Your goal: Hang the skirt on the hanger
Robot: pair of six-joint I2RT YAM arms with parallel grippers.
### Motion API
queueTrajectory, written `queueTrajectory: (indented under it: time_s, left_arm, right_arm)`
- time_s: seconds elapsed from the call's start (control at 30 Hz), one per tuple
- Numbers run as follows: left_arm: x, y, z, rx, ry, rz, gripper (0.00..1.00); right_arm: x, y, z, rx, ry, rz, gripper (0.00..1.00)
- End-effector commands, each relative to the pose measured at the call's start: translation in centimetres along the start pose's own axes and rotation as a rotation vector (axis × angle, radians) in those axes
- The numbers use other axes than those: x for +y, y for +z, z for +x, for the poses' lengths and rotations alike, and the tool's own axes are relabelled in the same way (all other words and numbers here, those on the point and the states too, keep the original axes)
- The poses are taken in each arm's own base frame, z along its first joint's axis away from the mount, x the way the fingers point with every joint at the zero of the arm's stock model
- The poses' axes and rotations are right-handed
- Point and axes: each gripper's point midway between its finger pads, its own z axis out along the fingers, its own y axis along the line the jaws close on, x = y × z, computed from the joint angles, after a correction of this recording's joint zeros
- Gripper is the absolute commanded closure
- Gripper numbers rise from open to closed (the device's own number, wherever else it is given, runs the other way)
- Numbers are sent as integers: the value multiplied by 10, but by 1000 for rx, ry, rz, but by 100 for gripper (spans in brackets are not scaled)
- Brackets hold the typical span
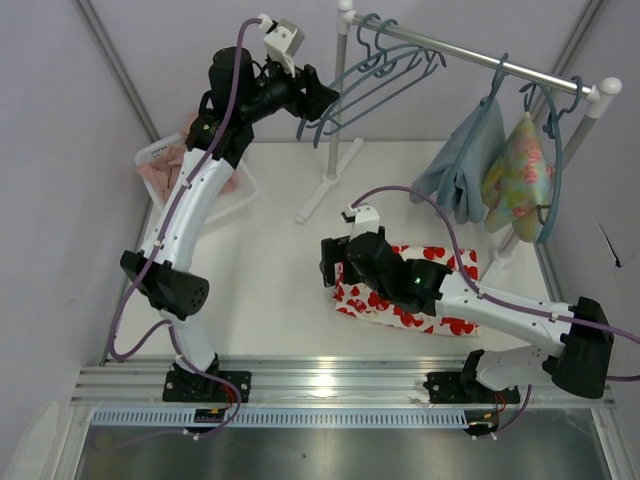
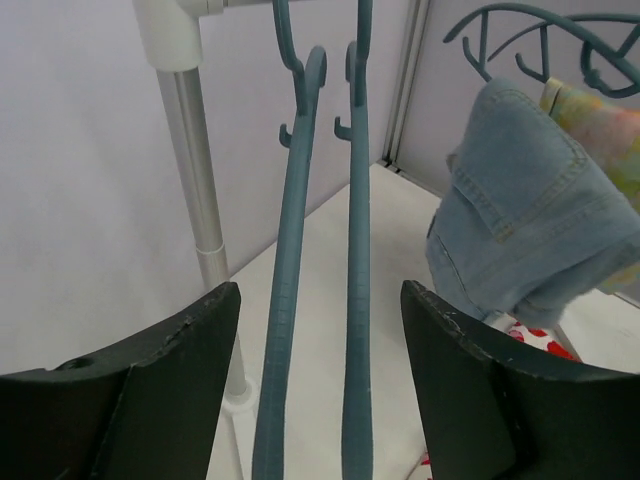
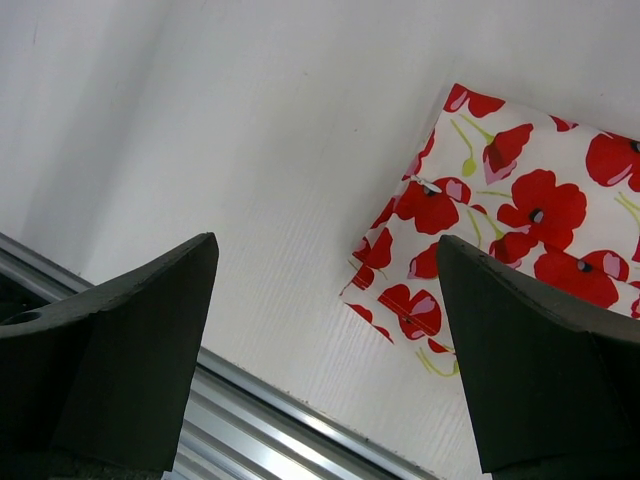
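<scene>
Left claw [image 2: 318, 298] straddles 2 hangers [image 2: 357, 300]; right claw [image 3: 325, 245] hovers wide by skirt [image 3: 520, 210]

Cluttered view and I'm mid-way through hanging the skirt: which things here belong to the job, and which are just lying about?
For the job: skirt; two empty teal hangers, between the open left gripper fingers; right gripper, open by the skirt's corner.
Lying about: denim garment and floral garment on the rail; pink cloth in the tray.
</scene>
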Motion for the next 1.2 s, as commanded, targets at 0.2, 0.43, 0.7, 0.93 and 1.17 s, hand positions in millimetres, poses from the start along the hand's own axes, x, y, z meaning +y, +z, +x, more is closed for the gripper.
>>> queueTrajectory:
  time_s: [0.2, 0.43, 0.7, 0.93, 1.17]
  left_arm:
    - [-21, -16, -50, -140, -72, 17, 33]
    - [-55, -4, -37, -85, -14, -73, 31]
    - [-33, 8, -30, -79, -64, -202, 35]
    - [-35, 26, -19, -70, -80, -161, 40]
    - [-33, 35, -12, -68, -104, -162, 45]
  right_arm:
    - [-12, -10, -17, -50, 30, 25, 3]
    - [-23, -14, -19, -48, 72, 39, 3]
    - [-28, -23, -17, -41, 101, 37, 3]
    - [-33, -30, -21, -64, 115, 46, 3]
    - [-36, -30, -17, -52, 115, 57, 3]
